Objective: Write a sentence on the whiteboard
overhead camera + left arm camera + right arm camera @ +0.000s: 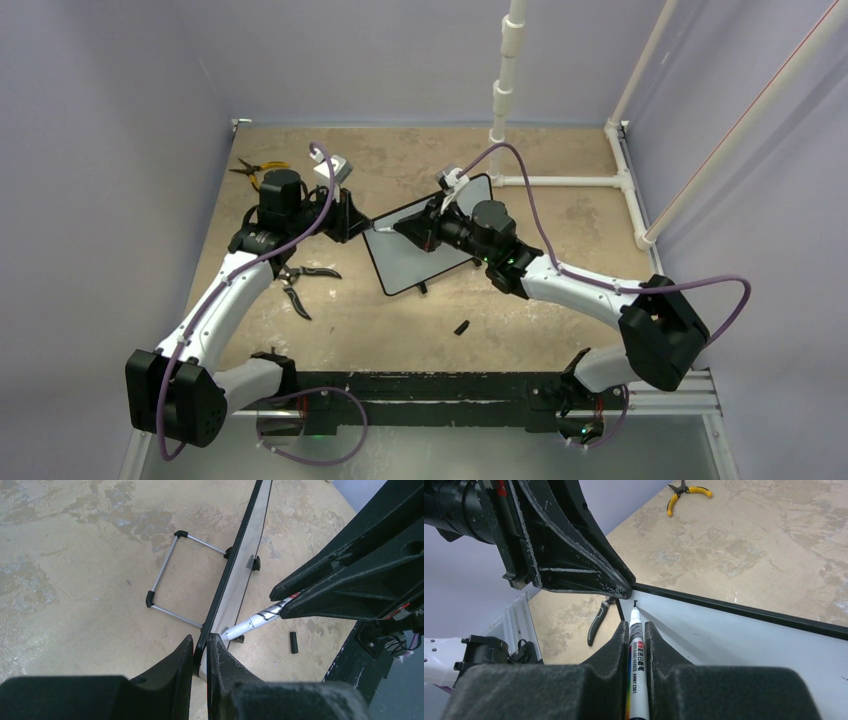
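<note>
Pinching whiteboard (412,262) corner: left end effector (201,649); marker (637,647) tip beside.

1. The top external view looks down from above and behind the arm bases, far enough back to take in the whole table (400,330).
2. The left wrist view sits close behind the left gripper (200,650), facing along the whiteboard (244,572) edge-on.
3. The right wrist view peers close past the right gripper (636,630) onto the whiteboard's face.
4. All three share the whiteboard; both wrist views share the marker (637,652).
</note>
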